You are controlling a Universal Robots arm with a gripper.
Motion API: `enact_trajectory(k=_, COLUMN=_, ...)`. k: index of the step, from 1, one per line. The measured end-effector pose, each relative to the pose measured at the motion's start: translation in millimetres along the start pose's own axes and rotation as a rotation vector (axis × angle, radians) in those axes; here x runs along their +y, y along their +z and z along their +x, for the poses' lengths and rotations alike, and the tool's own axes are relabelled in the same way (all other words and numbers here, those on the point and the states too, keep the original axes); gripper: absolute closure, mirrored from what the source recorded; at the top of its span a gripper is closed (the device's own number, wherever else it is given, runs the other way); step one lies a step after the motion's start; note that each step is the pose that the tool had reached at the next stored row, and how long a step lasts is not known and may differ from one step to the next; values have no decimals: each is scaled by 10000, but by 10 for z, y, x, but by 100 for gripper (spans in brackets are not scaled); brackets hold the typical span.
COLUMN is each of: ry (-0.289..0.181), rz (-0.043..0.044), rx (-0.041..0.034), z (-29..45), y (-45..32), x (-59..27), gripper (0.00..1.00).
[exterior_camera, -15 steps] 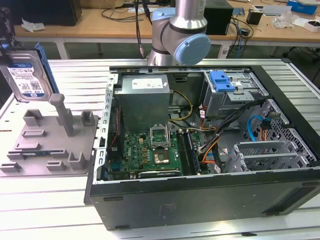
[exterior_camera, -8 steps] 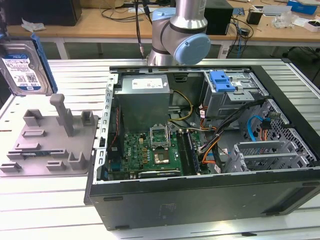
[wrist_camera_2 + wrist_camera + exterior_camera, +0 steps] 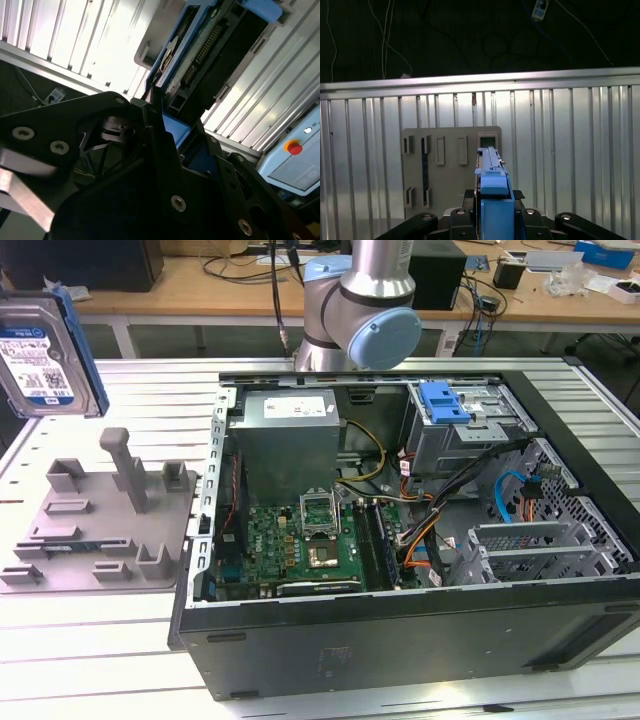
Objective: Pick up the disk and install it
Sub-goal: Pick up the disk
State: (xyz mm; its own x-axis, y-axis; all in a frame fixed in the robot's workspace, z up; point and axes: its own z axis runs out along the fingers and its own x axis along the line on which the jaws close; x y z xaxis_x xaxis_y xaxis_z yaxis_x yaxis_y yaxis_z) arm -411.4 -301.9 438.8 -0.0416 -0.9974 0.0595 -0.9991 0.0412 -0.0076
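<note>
the gripper point(image 3: 493, 202) pinches the disk point(image 3: 45, 355) by its blue rails, upright above the grey holder point(image 3: 100, 540), seemingly to clear its posts, well apart from the open computer case point(image 3: 400, 640).

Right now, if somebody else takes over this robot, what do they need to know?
Fingers: shut on the disk, holding it in the air.
Disk: above the grey holder, to the exterior view's left of the open case.
Done: the disk is picked up.
Left: the disk is not yet installed in the case.
</note>
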Motion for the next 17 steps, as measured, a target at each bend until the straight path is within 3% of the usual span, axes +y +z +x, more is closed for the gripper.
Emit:
enact_trajectory(k=5, ry=0, rz=0, rx=-1, z=9, y=-143, x=-1, gripper=63)
enact_trajectory(k=12, ry=0, rz=0, rx=-8, z=28, y=-405, x=-4, gripper=63)
enact_trajectory(k=17, ry=0, rz=-1, rx=-13, z=38, y=-529, x=-6, gripper=63)
